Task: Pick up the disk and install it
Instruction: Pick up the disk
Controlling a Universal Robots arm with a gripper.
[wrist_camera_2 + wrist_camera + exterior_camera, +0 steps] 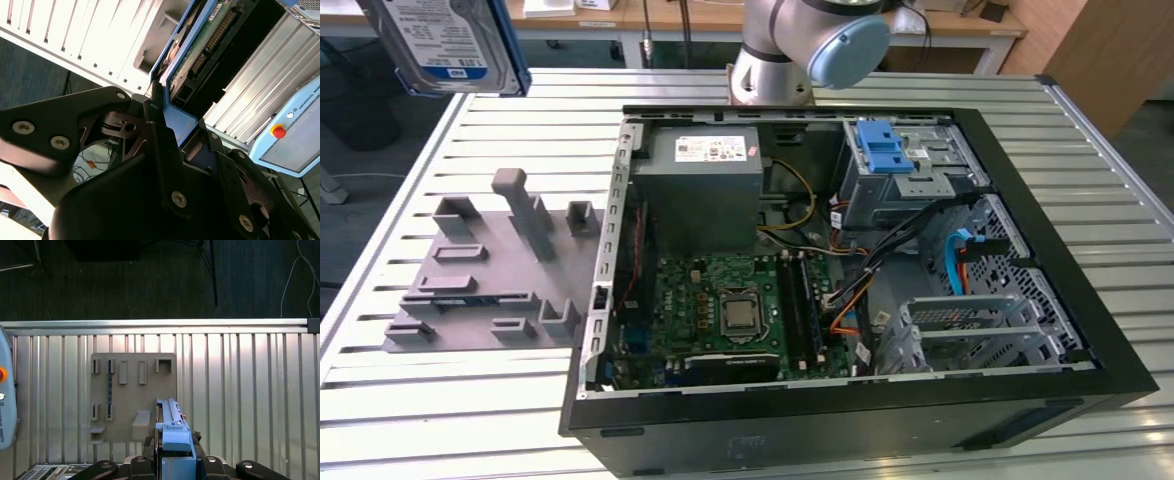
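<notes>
The disk has a grey metal body, a glossy paper label and a bright blue plastic frame, while the table is ribbed, softly shiny metal slats, the fixture matt grey plastic, the computer case matt black metal

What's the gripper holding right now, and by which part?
The disk. The gripper is shut on one end of it, over the blue plastic frame, as both wrist views show.

My gripper clamps the blue-framed disk by its edges, its green circuit board showing. Behind it are the slatted table and a pale-blue control box with a red button.
</notes>
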